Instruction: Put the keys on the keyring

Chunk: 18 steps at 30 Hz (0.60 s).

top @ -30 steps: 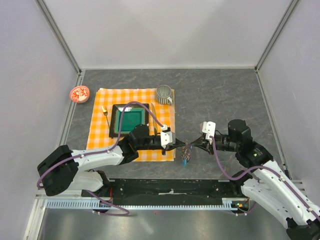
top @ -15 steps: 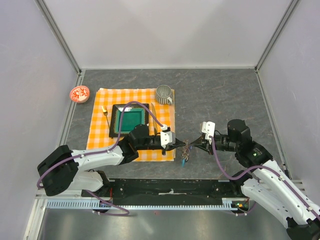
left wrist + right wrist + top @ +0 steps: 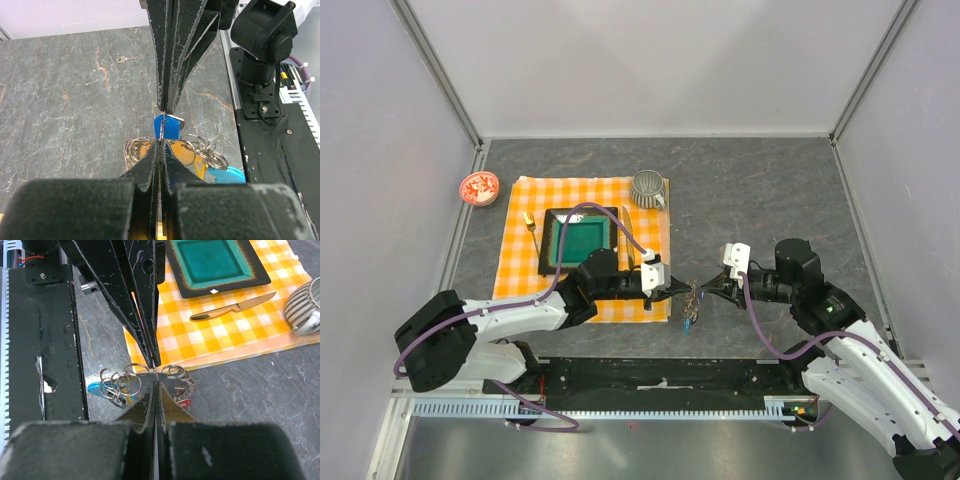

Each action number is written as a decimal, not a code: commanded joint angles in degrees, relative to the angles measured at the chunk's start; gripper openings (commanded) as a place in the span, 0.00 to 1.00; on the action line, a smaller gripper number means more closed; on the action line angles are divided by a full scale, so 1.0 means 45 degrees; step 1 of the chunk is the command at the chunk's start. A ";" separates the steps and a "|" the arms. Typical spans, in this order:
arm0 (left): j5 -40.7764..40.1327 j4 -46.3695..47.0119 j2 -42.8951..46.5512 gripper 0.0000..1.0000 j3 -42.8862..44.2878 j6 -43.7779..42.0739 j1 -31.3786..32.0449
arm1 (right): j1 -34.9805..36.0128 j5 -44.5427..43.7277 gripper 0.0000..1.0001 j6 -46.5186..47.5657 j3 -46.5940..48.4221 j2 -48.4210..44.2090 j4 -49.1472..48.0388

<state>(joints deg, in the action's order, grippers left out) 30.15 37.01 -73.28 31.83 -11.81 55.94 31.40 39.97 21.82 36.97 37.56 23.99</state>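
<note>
The keyring is a bunch of thin metal rings hanging between my two gripper tips, just right of the checked cloth. In the left wrist view its rings carry a blue tag and a cyan tag. In the right wrist view the rings show a cyan tag and a red-headed key. My left gripper and right gripper meet tip to tip, each shut on a ring of the bunch. A small loose key lies on the grey table beyond.
An orange checked cloth holds a teal plate, a knife and a ribbed grey cup. A red bowl sits at the far left. The black base rail runs along the near edge.
</note>
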 commanded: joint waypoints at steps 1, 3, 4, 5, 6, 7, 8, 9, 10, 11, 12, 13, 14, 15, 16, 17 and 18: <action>0.0116 0.1189 0.0092 0.02 0.0133 0.0301 -0.0010 | 0.0074 0.0103 0.00 -0.0006 -0.0013 -0.0066 -0.0467; 0.0155 0.1189 0.0112 0.02 0.0133 0.0301 -0.0029 | 0.0093 0.0181 0.00 -0.0006 0.0007 -0.0027 -0.0467; 0.0136 0.1189 0.0092 0.02 0.0152 0.0320 -0.0029 | 0.0093 0.0201 0.00 -0.0006 0.0007 -0.0027 -0.0467; 0.0155 0.1189 0.0111 0.02 0.0152 0.0340 -0.0029 | 0.0093 0.0201 0.00 -0.0006 0.0007 0.0012 -0.0467; 0.0174 0.1189 0.0112 0.02 0.0152 0.0321 -0.0029 | 0.0112 0.0201 0.00 0.0013 0.0007 0.0012 -0.0487; 0.0175 0.1189 0.0092 0.02 0.0172 0.0340 -0.0029 | 0.0093 0.0220 0.00 -0.0006 0.0007 0.0012 -0.0487; 0.0194 0.1169 0.0111 0.02 0.0172 0.0340 -0.0029 | 0.0093 0.0240 0.00 -0.0006 0.0026 -0.0007 -0.0487; 0.0213 0.1169 0.0092 0.02 0.0172 0.0321 -0.0029 | 0.0112 0.0259 0.00 -0.0006 0.0026 0.0032 -0.0487; 0.0272 0.1169 0.0092 0.02 0.0172 0.0359 -0.0029 | 0.0113 0.0259 0.00 -0.0006 0.0026 0.0032 -0.0506; 0.0292 0.1169 0.0111 0.02 0.0191 0.0340 -0.0029 | 0.0113 0.0240 0.00 -0.0006 0.0026 0.0013 -0.0506; 0.0292 0.1169 0.0092 0.02 0.0191 0.0359 -0.0029 | 0.0113 0.0240 0.00 -0.0006 0.0026 0.0032 -0.0506; 0.0311 0.1169 0.0111 0.02 0.0191 0.0360 -0.0029 | 0.0113 0.0221 0.00 -0.0006 0.0026 0.0013 -0.0526; 0.0331 0.1169 0.0131 0.02 0.0191 0.0379 -0.0029 | 0.0093 0.0201 0.00 -0.0006 0.0007 0.0032 -0.0545; 0.0350 0.1169 0.0112 0.02 0.0191 0.0360 -0.0029 | 0.0112 0.0181 0.00 -0.0006 0.0026 0.0013 -0.0526; 0.0331 0.1169 0.0131 0.02 0.0172 0.0379 -0.0029 | 0.0113 0.0162 0.00 -0.0006 0.0026 -0.0007 -0.0545; 0.0331 0.1169 0.0131 0.02 0.0172 0.0379 -0.0029 | 0.0113 0.0142 0.00 -0.0025 0.0026 -0.0026 -0.0546; 0.0331 0.1169 0.0150 0.02 0.0172 0.0379 -0.0010 | 0.0113 0.0104 0.00 -0.0026 0.0026 -0.0046 -0.0546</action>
<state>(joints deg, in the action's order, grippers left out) 30.37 37.01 -73.28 31.83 -11.79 55.94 31.66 40.03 21.82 36.97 37.60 23.97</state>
